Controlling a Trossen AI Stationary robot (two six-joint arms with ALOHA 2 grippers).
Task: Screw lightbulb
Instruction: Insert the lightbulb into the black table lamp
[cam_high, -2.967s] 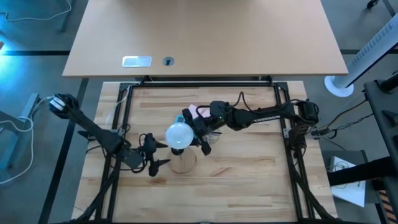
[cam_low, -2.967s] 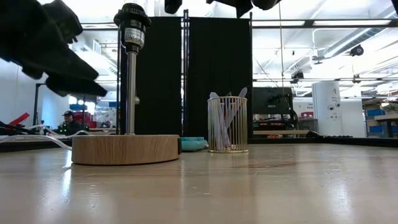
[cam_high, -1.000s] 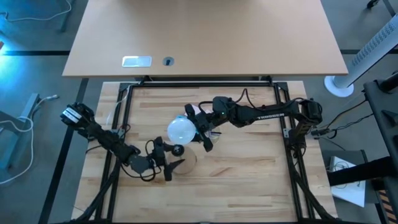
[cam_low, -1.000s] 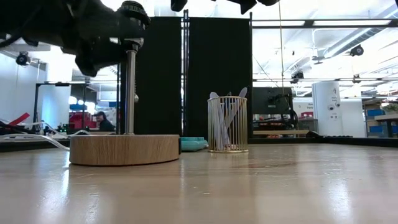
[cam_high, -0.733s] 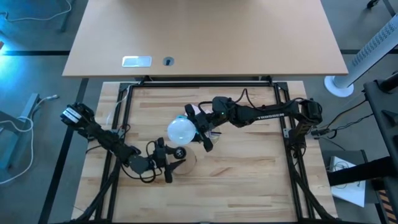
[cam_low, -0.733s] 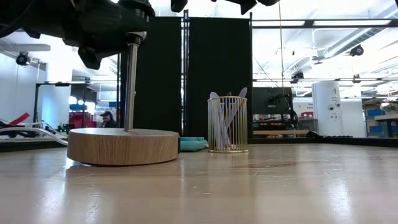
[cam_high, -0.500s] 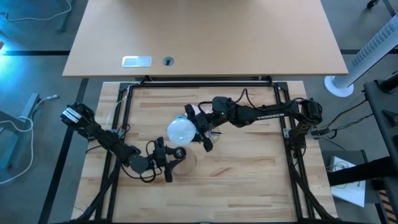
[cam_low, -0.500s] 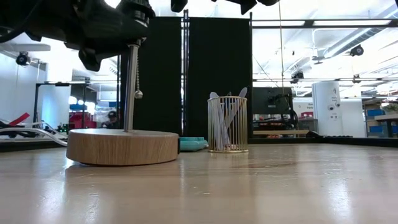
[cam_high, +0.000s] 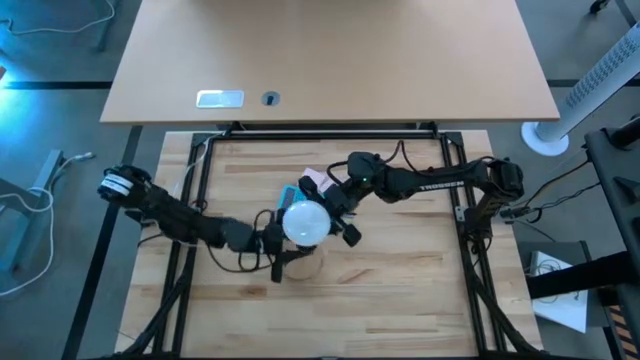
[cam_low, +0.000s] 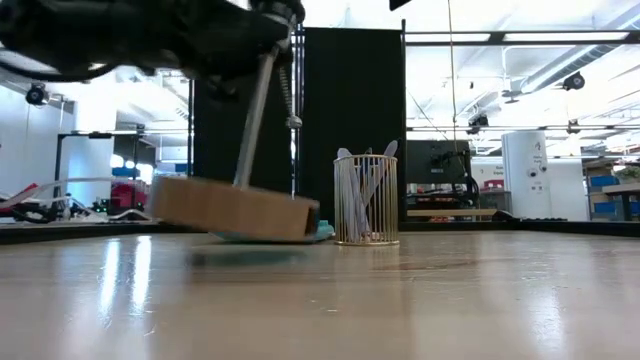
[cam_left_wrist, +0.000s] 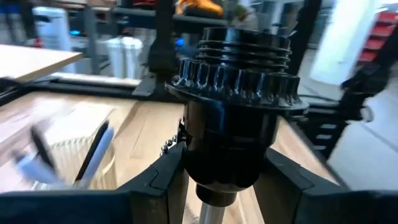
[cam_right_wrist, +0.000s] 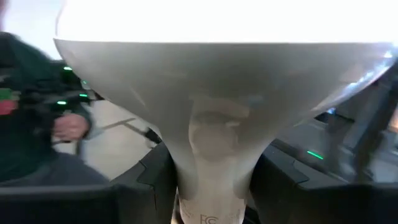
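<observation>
Low view: wire cup holds pens beside the tilted wooden lamp base.

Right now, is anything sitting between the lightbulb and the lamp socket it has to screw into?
Nothing visible does. The right tool holds the lightbulb by its neck; the left tool clamps the black socket, whose mouth looks open. The wooden lamp base is tilted off the table.

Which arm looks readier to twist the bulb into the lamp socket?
Probably the right. Its gripper is shut on the lightbulb by the neck, holding it just above the lamp. The left gripper is busy clamping the socket, with the wooden base tilted off the table.
</observation>
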